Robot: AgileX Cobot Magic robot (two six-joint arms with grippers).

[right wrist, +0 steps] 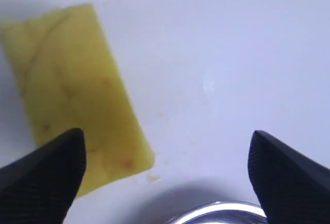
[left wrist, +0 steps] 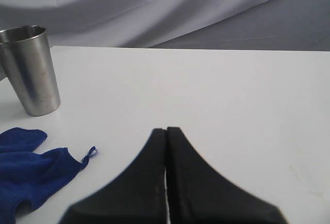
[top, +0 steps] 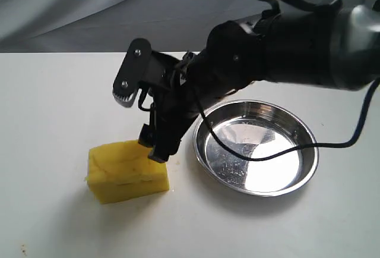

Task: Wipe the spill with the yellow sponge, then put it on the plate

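The exterior view shows the yellow sponge [top: 126, 173] lying on the white desk [top: 53, 109], just beside the plate [top: 304, 169] but not on it. The right pincer [top: 141, 126] hangs over the sponge's end nearest the plate. Its fingers stand wide apart and clamp nothing — one is lifted clear, the other dips to the sponge's upper edge, and whether it touches cannot be told from here. A black cable [top: 279, 152] droops across the plate. The right wrist view looks down between those spread fingers: the right pincer [right wrist: 166, 141] has bare desk in its gap and the sponge [right wrist: 72, 95] partly under one finger. That view also shows brownish streaks on the sponge's top face, a few small brown specks [right wrist: 153, 178] on the desk by its corner, and only a sliver of the plate's rim [right wrist: 221, 209]. The left wrist view alone shows the left pincer [left wrist: 166, 131], its fingers pressed together on nothing. Beyond it a steel cup [left wrist: 32, 72] stands upright near a crumpled blue cloth [left wrist: 31, 175] — neither appears in the other views.
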